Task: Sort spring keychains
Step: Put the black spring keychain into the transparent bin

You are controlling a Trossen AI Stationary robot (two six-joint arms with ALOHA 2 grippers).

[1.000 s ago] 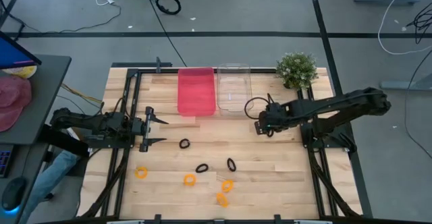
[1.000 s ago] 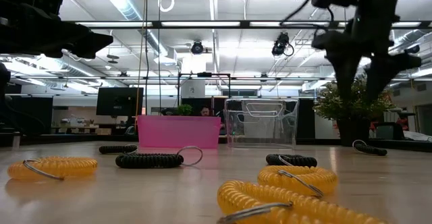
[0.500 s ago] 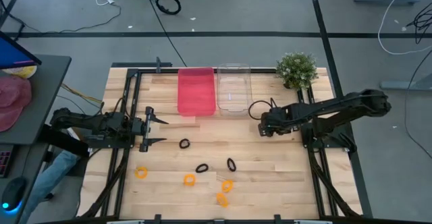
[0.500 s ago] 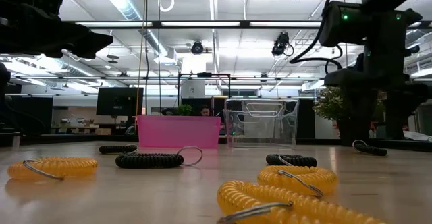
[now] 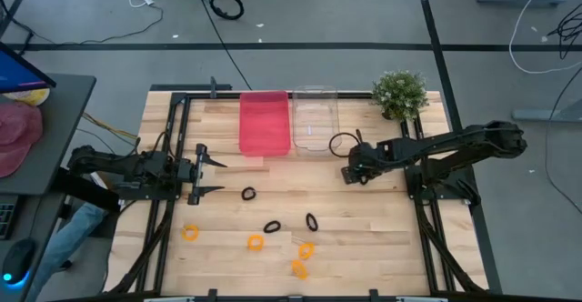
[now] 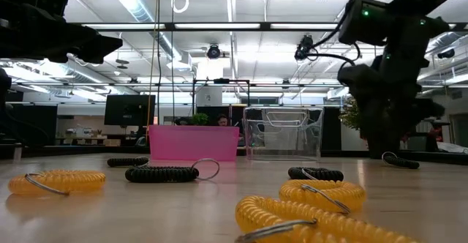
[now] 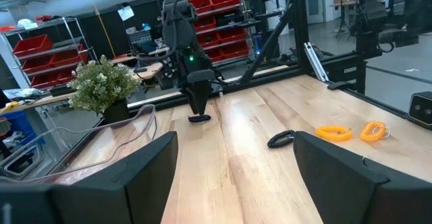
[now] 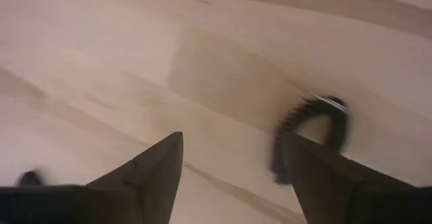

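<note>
Right of centre in the high view, right gripper (image 5: 349, 172) low over a black spring keychain (image 8: 312, 137) on the counter (image 5: 364, 229), fingers apart; left gripper (image 5: 207, 176) mid-left, fingers spread wide.

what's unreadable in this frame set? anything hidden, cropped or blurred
- High view: the black keychain by the right claw is covered by that arm.
- Right wrist view: motion blur; whether that claw touches the keychain is unclear.
- Low view: pink bin wall is opaque.
- Low view: nearest orange keychain is cut by the bottom edge.
- Left wrist view: left claw finger bases are cropped out.
</note>
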